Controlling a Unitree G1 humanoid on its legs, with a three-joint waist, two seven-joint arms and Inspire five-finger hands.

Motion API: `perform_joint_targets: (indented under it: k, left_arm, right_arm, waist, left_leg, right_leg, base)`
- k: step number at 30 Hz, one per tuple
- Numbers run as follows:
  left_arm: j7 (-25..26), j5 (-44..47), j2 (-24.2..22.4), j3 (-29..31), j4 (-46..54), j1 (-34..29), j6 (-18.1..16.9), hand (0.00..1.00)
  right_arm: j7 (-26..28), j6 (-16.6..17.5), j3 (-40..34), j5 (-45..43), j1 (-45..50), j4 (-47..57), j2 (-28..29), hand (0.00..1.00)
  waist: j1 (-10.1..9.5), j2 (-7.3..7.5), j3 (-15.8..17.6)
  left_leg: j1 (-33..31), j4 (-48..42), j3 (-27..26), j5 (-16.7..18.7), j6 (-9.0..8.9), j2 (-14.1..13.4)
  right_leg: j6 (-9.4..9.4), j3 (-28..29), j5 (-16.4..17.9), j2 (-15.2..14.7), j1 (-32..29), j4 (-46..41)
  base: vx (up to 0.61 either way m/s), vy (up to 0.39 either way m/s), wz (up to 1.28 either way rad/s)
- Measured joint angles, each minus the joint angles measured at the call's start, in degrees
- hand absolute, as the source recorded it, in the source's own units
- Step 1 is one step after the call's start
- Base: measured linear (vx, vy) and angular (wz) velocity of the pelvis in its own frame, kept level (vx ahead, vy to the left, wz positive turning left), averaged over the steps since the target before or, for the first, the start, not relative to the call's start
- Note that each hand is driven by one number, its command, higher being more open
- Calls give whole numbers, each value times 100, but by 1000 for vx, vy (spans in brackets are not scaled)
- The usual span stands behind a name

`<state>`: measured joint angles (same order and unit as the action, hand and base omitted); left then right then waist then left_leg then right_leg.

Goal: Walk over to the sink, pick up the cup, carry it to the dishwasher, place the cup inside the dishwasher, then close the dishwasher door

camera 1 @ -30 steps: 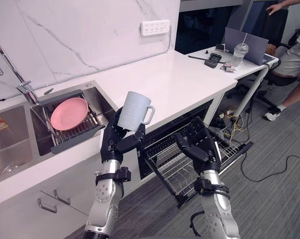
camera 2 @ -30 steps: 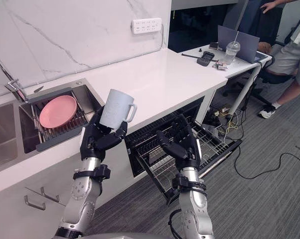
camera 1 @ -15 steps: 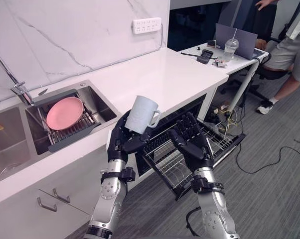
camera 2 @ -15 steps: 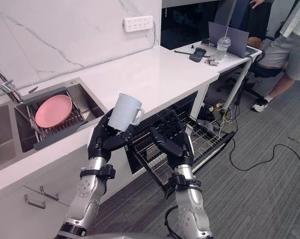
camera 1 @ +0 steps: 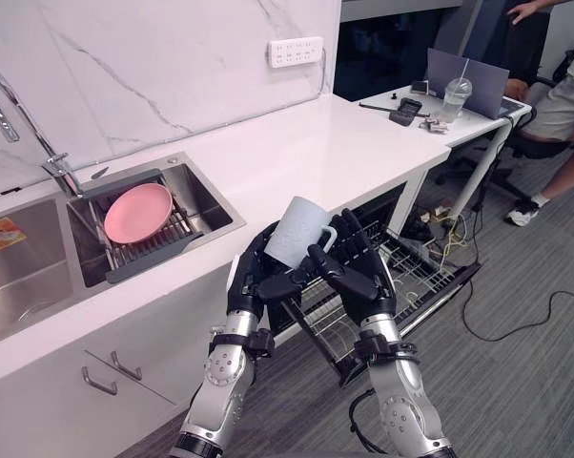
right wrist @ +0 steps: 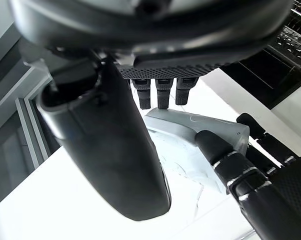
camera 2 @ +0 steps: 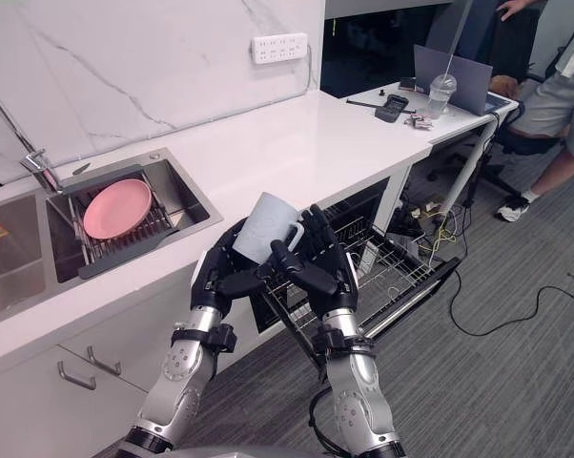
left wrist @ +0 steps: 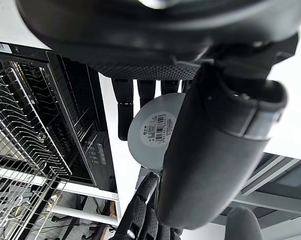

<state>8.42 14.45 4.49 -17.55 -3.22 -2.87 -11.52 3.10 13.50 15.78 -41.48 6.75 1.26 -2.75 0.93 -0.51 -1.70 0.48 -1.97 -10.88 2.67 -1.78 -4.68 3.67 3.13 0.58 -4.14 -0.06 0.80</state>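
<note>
Office kitchenette: sink (camera 1: 187, 186), dishwasher (camera 1: 401, 272) (desk (camera 1: 459, 119) beside)

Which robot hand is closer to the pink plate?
Left. The left hand, curled round the cup, is on the side of the pink plate, though well apart from it. The right hand is beyond the cup, toward the dishwasher rack.

The left hand (camera 1: 256, 279) has its fingers wrapped round the bottom of a pale, tilted cup (camera 1: 297, 232), held up in front of the white counter (camera 1: 306, 153), and the right hand (camera 1: 363, 272) stands just beside it, fingers straight, by the handle. Behind them the dishwasher (camera 1: 382, 205) is open with its wire rack (camera 1: 420, 272) pulled out. Over to the left, a pink plate (camera 1: 137, 212) lies on a drainer in the sink (camera 1: 206, 196).
</note>
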Motion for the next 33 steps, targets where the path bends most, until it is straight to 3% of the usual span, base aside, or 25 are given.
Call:
perform_joint_targets:
  k: [11, 33]
  left_arm:
    - [-5, -96, 123, -597, 1, 1, -9, 30]
    - [1, -356, 390, -787, 14, 384, -15, 30]
  right_arm:
    - [-338, 12, -14, -234, -183, -222, 22, 90]
    - [-348, -31, 199, -1329, -719, -470, -291, 90]
  waist:
    - [-8, 52, -34]
    - [-15, 206, -112]
  left_leg:
    - [-24, 61, 16, -77, -12, -5]
    - [-64, 36, 38, -92, -13, -10]
  right_leg:
    - [-3, -17, -58, 11, -10, 12]
    - [-16, -36, -89, 16, -18, 15]
  base:
    - [-23, -5, 0]
    - [0, 0, 0]
